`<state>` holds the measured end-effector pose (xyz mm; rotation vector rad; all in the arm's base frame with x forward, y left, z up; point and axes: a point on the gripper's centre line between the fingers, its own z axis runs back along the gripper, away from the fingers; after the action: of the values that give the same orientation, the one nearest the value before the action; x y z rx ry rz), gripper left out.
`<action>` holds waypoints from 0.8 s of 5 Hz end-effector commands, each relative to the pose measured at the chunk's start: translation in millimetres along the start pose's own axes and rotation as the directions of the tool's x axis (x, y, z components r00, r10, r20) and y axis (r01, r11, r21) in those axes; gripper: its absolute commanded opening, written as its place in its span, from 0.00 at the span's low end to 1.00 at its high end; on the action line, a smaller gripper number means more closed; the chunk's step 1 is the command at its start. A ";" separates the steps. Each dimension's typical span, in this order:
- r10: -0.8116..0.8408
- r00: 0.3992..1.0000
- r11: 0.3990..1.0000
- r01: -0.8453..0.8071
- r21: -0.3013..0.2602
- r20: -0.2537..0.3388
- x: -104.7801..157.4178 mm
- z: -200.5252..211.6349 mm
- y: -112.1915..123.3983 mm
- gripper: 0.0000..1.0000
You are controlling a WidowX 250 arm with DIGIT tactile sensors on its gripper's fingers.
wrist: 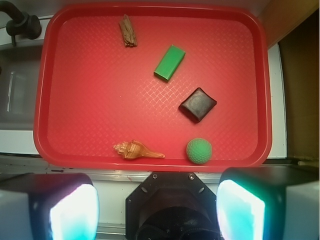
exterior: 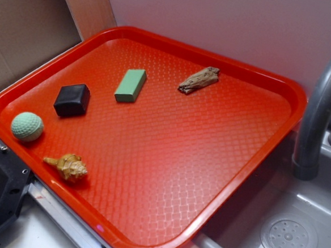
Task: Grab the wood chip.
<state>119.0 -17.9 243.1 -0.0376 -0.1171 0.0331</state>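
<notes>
Red tray (exterior: 247, 181) fills most of the exterior view, raised rim all round. Wood chip (exterior: 199, 80) sits upper centre-right of that frame, near the tray's far rim but not touching it, lying flat, long axis slanted. In the wrist view the wood chip (wrist: 128, 30) is top centre-left, just below the top rim of the tray (wrist: 90, 100).

Other items, all apart from each other: green block (exterior: 130, 85) left of the chip w/ a clear gap between; black block (exterior: 72, 100) further left; green ball (exterior: 26, 127) near the left rim; seashell (exterior: 67, 166) lower left, close to the near rim. Wide bare tray surface to the right & below the chip, nothing crowding it there.

Gripper (wrist: 157, 207) at the bottom of the wrist view, outside the tray's near rim, well apart from the chip. Fingers (wrist: 75, 212) spread wide, nothing between them, so released. Finger pads look glary/washed out, detail unclear.

Grey faucet (exterior: 320, 106) & sink (exterior: 295, 224) at right of the exterior frame, beside the tray's right edge.
</notes>
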 end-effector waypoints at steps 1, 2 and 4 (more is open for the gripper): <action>0.000 1.000 1.000 0.000 0.000 0.000 0.0 0.0 0.0 1.00; -0.069 0.995 0.996 0.073 -0.054 0.070 45.3 -37.2 -23.0 1.00; -0.070 0.982 0.974 0.105 -0.199 0.178 108.1 -96.6 -68.8 1.00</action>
<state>235.4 -81.3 151.8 -0.2292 -0.2552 -0.0451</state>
